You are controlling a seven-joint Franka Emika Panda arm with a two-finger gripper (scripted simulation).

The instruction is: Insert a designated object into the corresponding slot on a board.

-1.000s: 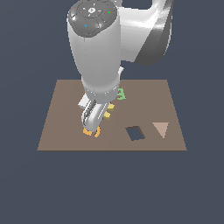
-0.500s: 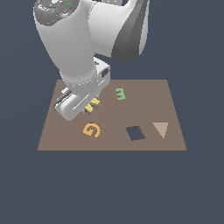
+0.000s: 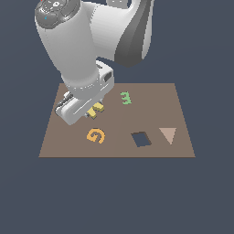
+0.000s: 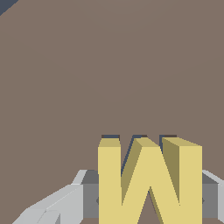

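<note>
The yellow M block [image 3: 96, 109] is clamped between my gripper's [image 3: 90, 111] fingers, low over the left part of the brown board [image 3: 155, 93]. In the wrist view the M [image 4: 149, 179] fills the space between the grey fingers [image 4: 83, 197], and my gripper [image 4: 148, 194] is shut on it. Thin dark slivers of the M-shaped slot [image 4: 110, 137] show just past the block's far ends. Whether the block touches the board cannot be told. In the exterior view the slot is hidden under my hand and the block.
An orange G [image 3: 96, 135] lies just in front of my gripper. A green E [image 3: 126, 97] sits further back to the exterior view's right. A dark square cutout [image 3: 140, 139] and a tan triangle [image 3: 168, 135] lie at the board's front right.
My gripper has carried the yellow M toward the exterior view's left, uncovering the orange G. Over the last half second it has barely shifted.
</note>
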